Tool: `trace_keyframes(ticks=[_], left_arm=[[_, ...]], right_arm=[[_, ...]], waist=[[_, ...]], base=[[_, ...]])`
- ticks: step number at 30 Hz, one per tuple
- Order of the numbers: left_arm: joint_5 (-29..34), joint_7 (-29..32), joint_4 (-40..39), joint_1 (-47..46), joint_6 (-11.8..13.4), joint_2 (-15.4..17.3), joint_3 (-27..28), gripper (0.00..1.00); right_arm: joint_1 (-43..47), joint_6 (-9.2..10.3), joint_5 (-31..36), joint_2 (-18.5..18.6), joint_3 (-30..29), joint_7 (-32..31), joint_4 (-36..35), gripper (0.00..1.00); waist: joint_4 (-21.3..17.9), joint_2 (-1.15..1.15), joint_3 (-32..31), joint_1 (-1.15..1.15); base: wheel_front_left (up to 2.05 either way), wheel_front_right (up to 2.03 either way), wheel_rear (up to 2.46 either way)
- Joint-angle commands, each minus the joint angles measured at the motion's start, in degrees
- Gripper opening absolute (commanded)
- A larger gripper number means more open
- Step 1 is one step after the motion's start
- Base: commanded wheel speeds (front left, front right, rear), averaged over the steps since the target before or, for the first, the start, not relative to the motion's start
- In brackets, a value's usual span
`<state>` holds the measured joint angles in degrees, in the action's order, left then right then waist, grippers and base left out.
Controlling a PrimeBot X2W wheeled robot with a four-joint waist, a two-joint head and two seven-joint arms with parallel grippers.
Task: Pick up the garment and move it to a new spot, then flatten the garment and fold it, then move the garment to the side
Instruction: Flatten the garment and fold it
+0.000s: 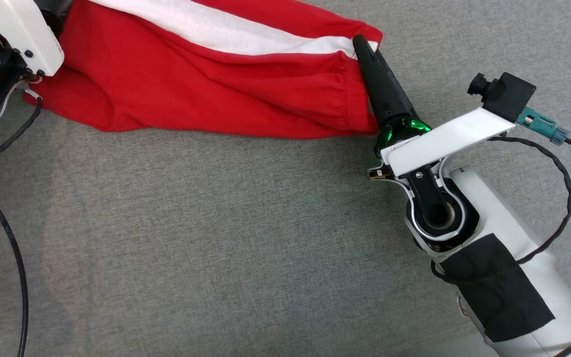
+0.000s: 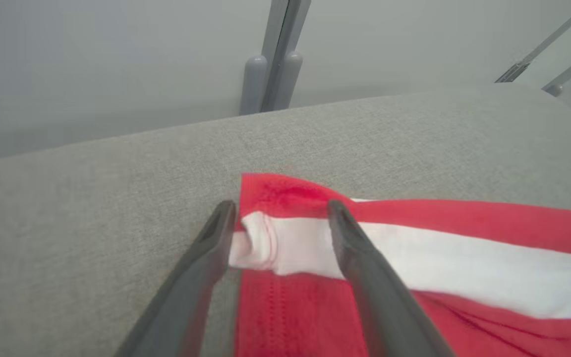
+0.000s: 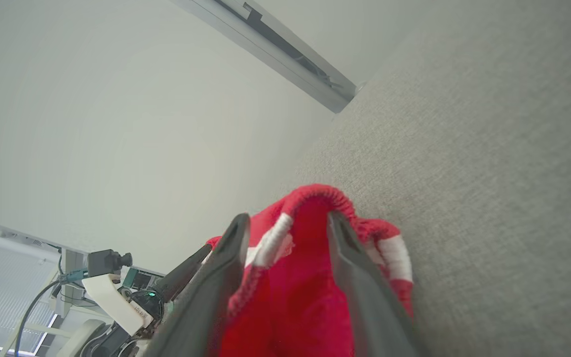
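Because the coming move, as I judge it, is a flattening or folding one, what matters is that the garment [image 1: 206, 84] lies lengthwise from one pair of jaws to the other, so each arm is nearest its own end and neither has to reach across. At the left end, the left gripper [image 2: 280, 208] stands with its jaws apart. A rolled white hem [image 2: 258, 243] and the red cloth lie between its two fingers, nothing pinched, and the rest of the garment trails off beyond its right finger. From there the cloth runs flat on the grey upholstered surface [image 1: 216, 238], with its white stripe [image 1: 226, 34] following the same long axis and creases gathering toward the far end. At that right end, the right gripper [image 3: 288, 218] is also parted. The red elastic waistband [image 3: 320, 194] humps up between its fingertips, and the cloth brushes the inner faces without, so far as I can tell, being clamped. By count there is one garment, one white stripe along it in the head view, one grey surface, and two grippers with two dark fingers each. Any regrasp would therefore start with cloth already inside both sets of jaws.
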<state>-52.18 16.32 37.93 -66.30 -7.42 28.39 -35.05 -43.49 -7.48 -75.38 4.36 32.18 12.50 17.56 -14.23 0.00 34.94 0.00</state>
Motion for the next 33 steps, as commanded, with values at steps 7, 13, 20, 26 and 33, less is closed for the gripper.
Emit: trace_keyframes(ticks=[7,13,20,26,33], left_arm=[[3.0,-12.8,-0.2,3.1,3.0,0.6,0.8,1.0],[5.8,-25.0,-6.4,11.6,10.1,0.9,2.4,1.0],[9.1,-30.6,-20.4,24.6,19.4,1.9,4.3,1.0],[12.7,-31.4,-33.5,37.5,27.2,2.0,7.6,1.0],[17.4,-31.4,-41.9,49.5,31.8,0.9,9.5,1.0]], right_arm=[[4.9,0.0,4.4,4.6,-0.3,2.6,-1.4,1.0],[10.7,-0.04,15.5,5.2,-7.2,2.8,-5.4,1.0],[17.6,-0.03,31.1,3.7,-14.5,2.8,-10.0,1.0],[22.2,-0.03,42.0,2.4,-18.7,2.8,-11.5,1.0],[27.2,-0.03,47.8,1.9,-21.0,2.8,-11.5,1.0]], waist=[[2.3,0.0,-2.3,0.0],[4.8,0.0,-5.0,0.0],[7.6,0.0,-8.0,0.0],[9.2,0.0,-10.9,0.0],[10.8,0.0,-14.0,0.0]], base=[[0.0,0.0,0.0],[0.0,0.0,0.0],[0.0,0.0,0.0],[0.0,0.0,0.0],[0.0,0.0,0.0]])
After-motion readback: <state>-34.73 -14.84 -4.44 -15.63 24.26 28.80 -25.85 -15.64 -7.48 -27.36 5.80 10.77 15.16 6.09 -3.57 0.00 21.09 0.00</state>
